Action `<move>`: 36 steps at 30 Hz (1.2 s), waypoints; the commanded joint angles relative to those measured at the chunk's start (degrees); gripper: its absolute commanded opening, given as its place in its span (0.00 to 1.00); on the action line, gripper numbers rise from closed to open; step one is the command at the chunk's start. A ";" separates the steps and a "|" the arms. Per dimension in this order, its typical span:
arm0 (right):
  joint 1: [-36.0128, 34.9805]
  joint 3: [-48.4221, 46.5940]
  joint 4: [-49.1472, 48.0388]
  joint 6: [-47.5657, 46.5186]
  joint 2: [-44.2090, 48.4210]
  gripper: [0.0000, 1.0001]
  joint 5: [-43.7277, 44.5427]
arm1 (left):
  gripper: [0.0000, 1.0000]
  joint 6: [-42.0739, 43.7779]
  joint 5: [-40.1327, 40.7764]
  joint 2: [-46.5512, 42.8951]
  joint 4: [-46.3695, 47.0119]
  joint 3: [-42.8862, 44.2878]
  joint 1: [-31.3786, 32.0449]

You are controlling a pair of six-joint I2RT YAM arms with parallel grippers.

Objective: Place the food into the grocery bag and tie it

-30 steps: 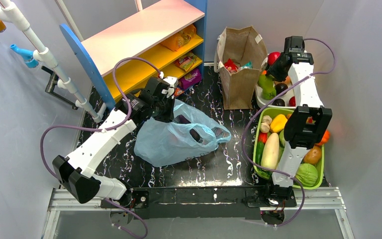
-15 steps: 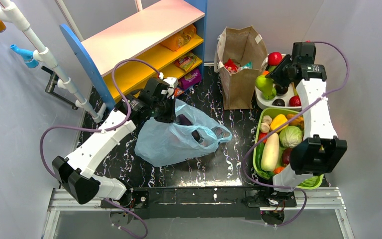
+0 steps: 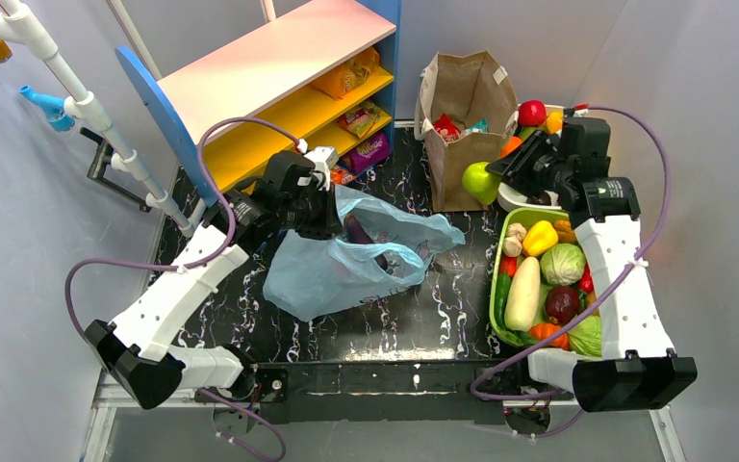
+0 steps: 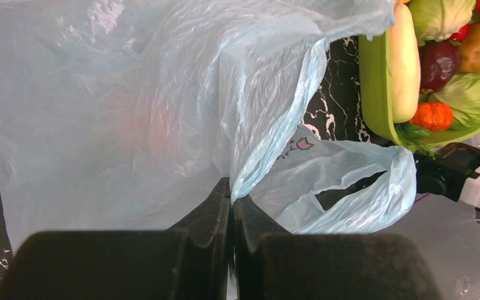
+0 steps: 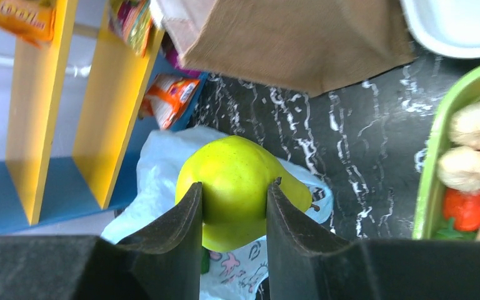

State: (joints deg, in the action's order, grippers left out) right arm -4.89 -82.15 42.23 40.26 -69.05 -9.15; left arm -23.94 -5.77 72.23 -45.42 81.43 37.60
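top view: the left gripper (image 3: 330,204) is pinched together on the rim of the grocery bag (image 3: 332,279), lifting it off the black table (image 3: 443,308) beside the shelf (image 3: 279,58). the right gripper (image 3: 496,177) is clamped on a green pear (image 3: 477,181), in the air by the brown paper bag (image 3: 462,115), well apart from the blue bag's mouth. to do this well, carry the pear over the opening, go low inside before letting go, and hold the rim high so nothing rolls out

left wrist: thin film is trapped between the closed jaws. a small pink print (image 4: 297,145) on the bag is perhaps a drawing, too small to read

right wrist: the pear sits between both pads. an orange packet (image 5: 22,17) on the shelf bears lettering i cannot read
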 commanded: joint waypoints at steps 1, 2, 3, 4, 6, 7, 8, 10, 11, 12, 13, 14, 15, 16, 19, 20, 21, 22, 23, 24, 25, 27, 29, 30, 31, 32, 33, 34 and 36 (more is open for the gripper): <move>-5.43 1.53 -6.43 2.10 2.82 0.01 -2.92 | 0.00 -0.79 -2.44 -2.24 0.73 -0.90 -0.28; -6.88 1.92 -7.32 2.59 3.32 0.01 -2.80 | 0.00 -0.88 -2.60 -2.40 0.77 -0.98 -0.27; -8.45 2.34 -8.20 3.07 3.94 0.01 -2.54 | 0.00 -0.97 -2.74 -2.53 0.89 -1.04 -0.28; -9.95 2.72 -9.00 3.54 4.47 0.01 -2.20 | 0.00 -1.09 -2.89 -2.56 1.06 -1.12 -0.29; -13.08 3.54 -10.60 4.42 5.10 0.01 -1.37 | 0.00 -1.32 -3.44 -2.72 1.31 -1.35 -0.26; -14.70 3.92 -11.53 4.74 5.28 0.01 -0.83 | 0.00 -1.50 -3.70 -2.79 1.41 -1.53 -0.28; -16.42 4.20 -12.31 4.94 5.29 0.01 -0.31 | 0.00 -1.71 -3.99 -2.92 1.53 -1.73 -0.29; -19.61 4.42 -13.12 5.18 4.97 0.01 0.52 | 0.00 -2.19 -4.59 -3.41 1.78 -2.34 -0.28; -21.09 4.34 -13.31 5.39 4.73 0.01 0.93 | 0.00 -2.48 -4.82 -3.69 1.96 -2.64 -0.28; -22.52 4.22 -13.54 5.68 4.50 0.01 1.33 | 0.00 -2.70 -5.00 -4.02 2.09 -2.91 -0.32; -23.91 4.14 -13.79 5.93 4.43 0.01 1.83 | 0.00 -2.92 -5.19 -4.31 2.22 -3.18 -0.30; -25.23 4.16 -14.10 6.04 4.41 0.01 2.37 | 0.00 -3.12 -5.34 -4.59 2.38 -3.49 -0.29; -26.45 4.26 -14.46 6.04 4.37 0.01 2.81 | 0.00 -3.31 -5.44 -4.91 2.56 -3.81 -0.29; -27.53 4.31 -14.74 5.98 4.32 0.01 3.09 | 0.00 -3.52 -5.53 -5.17 2.76 -4.17 -0.33; -30.32 4.46 -15.03 5.70 3.81 0.01 3.40 | 0.00 -3.89 -5.65 -5.75 3.27 -4.77 -0.27; -31.22 4.65 -15.14 5.67 3.47 0.01 3.37 | 0.00 -3.88 -5.66 -5.86 3.38 -4.78 -0.28; -32.23 4.85 -15.26 5.64 3.07 0.01 3.35 | 0.00 -3.84 -5.61 -5.90 3.44 -4.78 -0.31; -33.25 5.04 -15.30 5.49 2.62 0.01 3.41 | 0.00 -3.79 -5.56 -5.93 3.48 -4.70 -0.30; -34.35 5.21 -15.24 5.19 2.10 0.01 3.62 | 0.00 -3.72 -5.48 -5.94 3.53 -4.58 -0.29; -35.42 5.49 -15.20 4.84 1.59 0.01 4.06 | 0.00 -3.67 -5.43 -5.95 3.51 -4.46 -0.31; -36.37 5.91 -15.10 4.70 1.06 0.01 4.68 | 0.00 -3.58 -5.49 -5.94 3.38 -4.28 -0.30; -37.64 6.83 -15.13 4.94 -0.14 0.01 5.59 | 0.00 -3.44 -5.54 -5.98 3.13 -3.95 -0.31; -38.44 7.51 -15.83 5.30 -1.74 0.01 5.77 | 0.00 -3.34 -5.59 -6.19 2.94 -3.76 -0.28; -38.82 7.53 -16.44 5.28 -2.79 0.01 5.65 | 0.00 -3.27 -5.59 -6.35 2.87 -3.77 -0.28; -39.18 7.30 -17.05 5.21 -4.00 0.01 5.40 | 0.00 -3.17 -5.59 -6.47 2.79 -3.78 -0.31; -39.52 6.86 -17.38 5.11 -5.33 0.01 5.18 | 0.00 -3.08 -5.60 -6.59 2.77 -3.81 -0.35; -39.82 6.24 -17.48 4.93 -6.80 0.01 5.04 | 0.00 -3.01 -5.58 -6.68 2.77 -3.81 -0.34; -40.15 5.45 -17.45 4.75 -8.38 0.01 5.05 | 0.00 -2.93 -5.61 -6.71 2.78 -3.77 -0.30; -40.69 3.56 -17.07 4.71 -11.63 0.01 5.30 | 0.00 -2.87 -5.75 -6.70 2.83 -3.71 -0.27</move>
State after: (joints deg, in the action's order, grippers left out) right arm -44.50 -75.12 28.08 45.67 -76.48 -4.66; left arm -27.27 -10.42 67.66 -42.26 77.25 37.60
